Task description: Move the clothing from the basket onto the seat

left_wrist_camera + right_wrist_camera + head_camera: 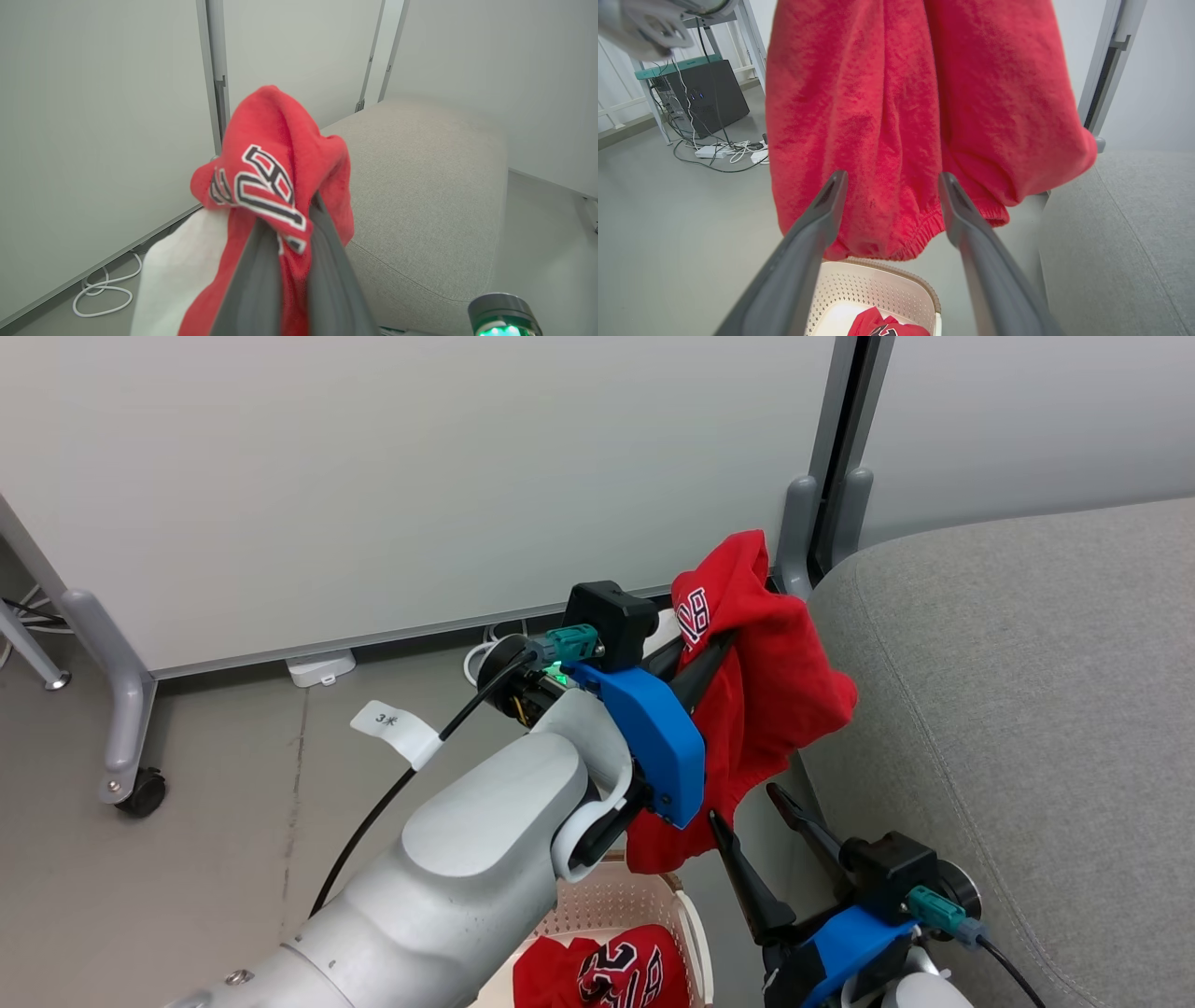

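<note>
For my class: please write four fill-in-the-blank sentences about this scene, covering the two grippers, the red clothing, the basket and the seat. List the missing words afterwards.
1. The left gripper is shut on a ____ garment lifted above the floor.
2. The right gripper is ____ and holds nothing.
3. In the basket lies ____ other garment.
4. The fabric of the seat is ____ in colour.

Missing words: red; open; one; grey.
</note>
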